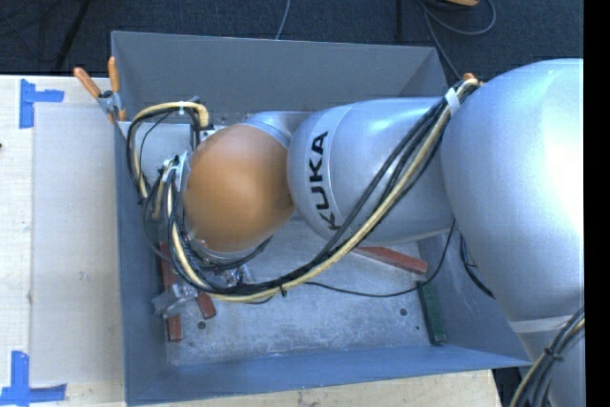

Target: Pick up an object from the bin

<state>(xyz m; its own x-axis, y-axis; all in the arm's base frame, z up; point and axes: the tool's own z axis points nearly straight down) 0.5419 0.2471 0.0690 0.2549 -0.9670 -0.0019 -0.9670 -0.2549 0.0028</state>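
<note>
In the camera view the gripper sits low at the 8 o'clock corner of the bin, under the arm's orange cover. It is right beside a reddish-brown stick that lies along the left wall; whether it is open or closed I cannot tell. A red-brown strip and a dark green rod lie toward 4 o'clock, well apart from it.

Grey metal bin, floor scuffed pale. Lying on it: flat red-brown strip right of centre; dark green stick against right wall; short red-brown pieces near left wall.
</note>
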